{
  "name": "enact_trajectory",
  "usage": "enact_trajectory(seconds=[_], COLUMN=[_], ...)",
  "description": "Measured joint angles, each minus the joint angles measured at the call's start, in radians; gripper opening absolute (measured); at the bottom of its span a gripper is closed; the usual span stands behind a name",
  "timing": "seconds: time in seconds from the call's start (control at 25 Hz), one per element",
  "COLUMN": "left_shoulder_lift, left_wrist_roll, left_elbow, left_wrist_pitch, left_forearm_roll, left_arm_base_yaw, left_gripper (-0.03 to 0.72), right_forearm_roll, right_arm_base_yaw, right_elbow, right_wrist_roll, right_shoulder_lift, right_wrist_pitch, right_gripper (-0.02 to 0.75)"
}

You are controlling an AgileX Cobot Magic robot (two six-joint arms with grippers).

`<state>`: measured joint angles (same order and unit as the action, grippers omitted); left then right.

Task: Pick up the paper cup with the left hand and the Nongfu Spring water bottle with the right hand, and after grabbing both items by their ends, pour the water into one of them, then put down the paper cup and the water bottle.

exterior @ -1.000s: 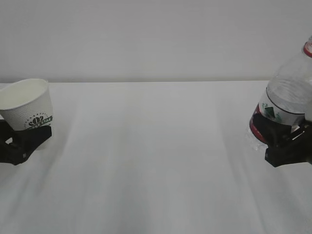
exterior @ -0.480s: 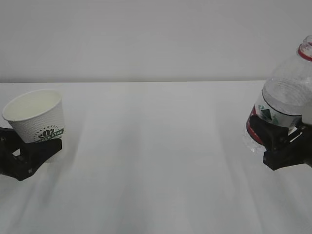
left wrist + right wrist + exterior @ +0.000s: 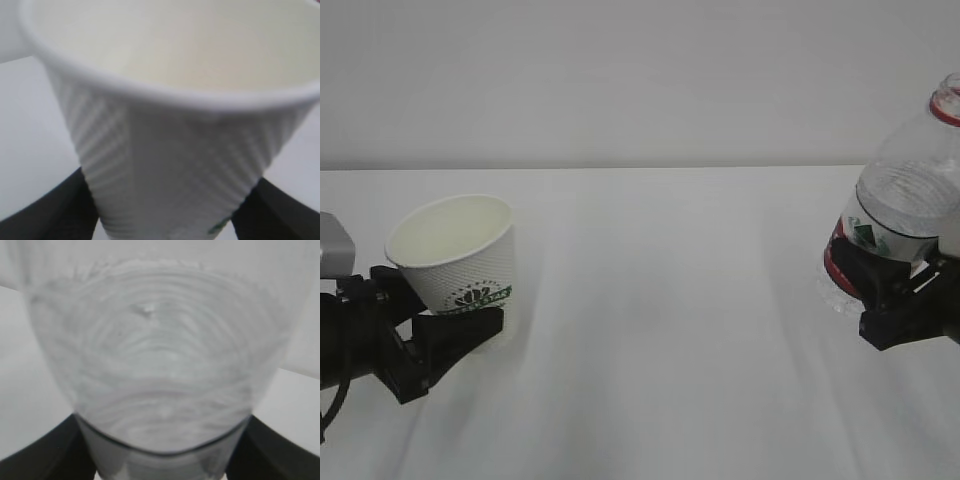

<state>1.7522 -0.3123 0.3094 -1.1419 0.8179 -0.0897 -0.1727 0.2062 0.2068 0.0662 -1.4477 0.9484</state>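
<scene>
White paper cup (image 3: 456,262) shows its green logo only from outside, clamped low between the left gripper (image 3: 440,335) fingers; right gripper (image 3: 890,295) grips the water bottle (image 3: 900,205) base.

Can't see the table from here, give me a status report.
Left hand grips paper cup. Right hand grips water bottle, tilted. Nothing between them.

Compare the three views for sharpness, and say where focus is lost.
Exterior view: fairly sharp; the paper cup logo is visible, lighting flat, shadows faint. Left wrist view: the cup's rim is blurred, its ribbed wall clearer. Right wrist view: the water bottle is soft throughout.
</scene>
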Motion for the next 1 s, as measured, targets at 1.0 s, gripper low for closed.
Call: enact_trajectory(seconds=[1.0], left_shoulder_lift=[0.0], left_wrist_roll=[0.0], left_elbow=[0.109], left_wrist_pitch=[0.0], left_forearm_roll=[0.0], left_arm_base_yaw=[-0.341], left_gripper=[0.543], right_forearm_roll=[0.0], right_arm_base_yaw=[0.0], right_elbow=[0.0], right_wrist_roll=[-0.002], right_shoulder_lift=[0.0], right_wrist_pitch=[0.0], right_gripper=[0.495])
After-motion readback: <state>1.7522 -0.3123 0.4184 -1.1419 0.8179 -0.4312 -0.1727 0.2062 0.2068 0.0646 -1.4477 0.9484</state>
